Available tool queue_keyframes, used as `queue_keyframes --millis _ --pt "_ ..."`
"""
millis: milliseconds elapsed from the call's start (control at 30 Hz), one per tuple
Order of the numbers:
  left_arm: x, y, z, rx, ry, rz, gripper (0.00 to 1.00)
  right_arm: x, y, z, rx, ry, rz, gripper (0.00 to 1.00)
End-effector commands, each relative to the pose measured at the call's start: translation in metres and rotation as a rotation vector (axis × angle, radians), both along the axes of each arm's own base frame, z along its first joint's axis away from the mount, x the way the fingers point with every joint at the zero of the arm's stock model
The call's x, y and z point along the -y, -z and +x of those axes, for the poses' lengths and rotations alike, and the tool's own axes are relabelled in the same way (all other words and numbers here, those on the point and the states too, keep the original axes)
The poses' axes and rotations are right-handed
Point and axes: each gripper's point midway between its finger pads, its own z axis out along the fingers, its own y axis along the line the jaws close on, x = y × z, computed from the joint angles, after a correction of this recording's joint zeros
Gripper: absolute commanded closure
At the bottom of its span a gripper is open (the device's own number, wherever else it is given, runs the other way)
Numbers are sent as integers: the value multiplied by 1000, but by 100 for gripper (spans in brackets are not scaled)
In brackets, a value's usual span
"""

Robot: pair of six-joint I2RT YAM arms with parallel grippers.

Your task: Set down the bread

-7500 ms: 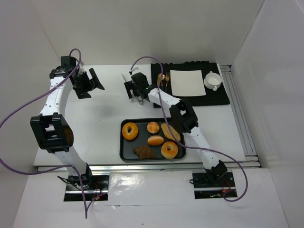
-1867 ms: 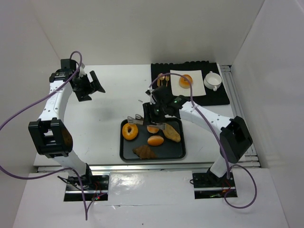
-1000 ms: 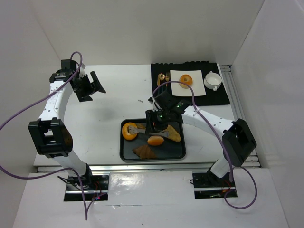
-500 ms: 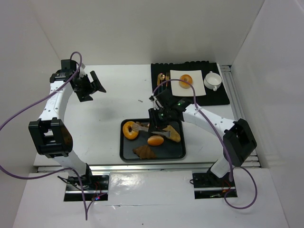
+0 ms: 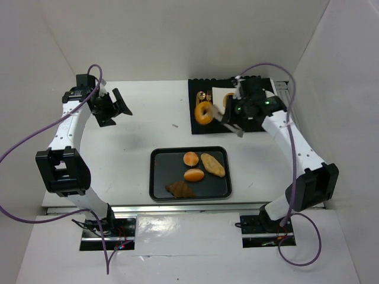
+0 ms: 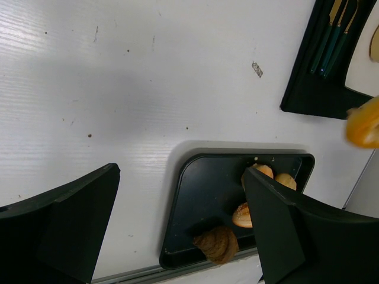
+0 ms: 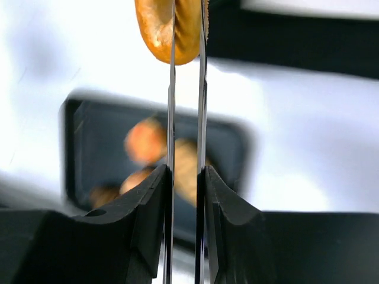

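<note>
Bread, glossy golden-orange ring (small centre hole), hangs pinched between tips of metal tongs held by right gripper; left gripper gapes wide.

**Robot-manipulation test cell in a laboratory, laid out with a table setting**
White panels enclose a white table on three sides; two jointed arms, left and right, are bolted side by side at its near edge; purple cables trail loose from both; a black tray of buns and a black mat with cutlery lie on the table.
</note>
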Motion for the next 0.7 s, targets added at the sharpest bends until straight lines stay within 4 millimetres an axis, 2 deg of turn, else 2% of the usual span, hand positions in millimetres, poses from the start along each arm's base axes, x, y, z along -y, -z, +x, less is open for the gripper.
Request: queue_keyframes --millis 0,33,100,133,167,200,233,367,533,667 --pt "4 -11 8 44 17 -14 1 69 -28 30 120 192 -81 86" --pt "4 -14 9 53 17 -13 1 94 -18 43 102 266 -98 86" --pt "4 -14 9 56 24 -7 1 115 -10 58 101 348 -90 86" --pt "4 -14 9 56 24 -7 1 133 -10 66 112 406 -94 86" --pt "4 -18 11 65 24 -6 1 140 0 70 96 424 -99 86" --pt "2 -14 12 55 19 0 1 153 0 77 109 468 -99 86" --pt "2 -12 10 47 26 4 1 155 4 79 102 477 -110 86" --pt "0 -12 12 47 21 12 1 186 20 91 82 551 -127 86" --pt "0 -8 16 34 13 5 1 200 28 107 89 579 -120 86" --pt "1 -12 20 46 19 -1 1 192 39 116 72 545 -86 84"
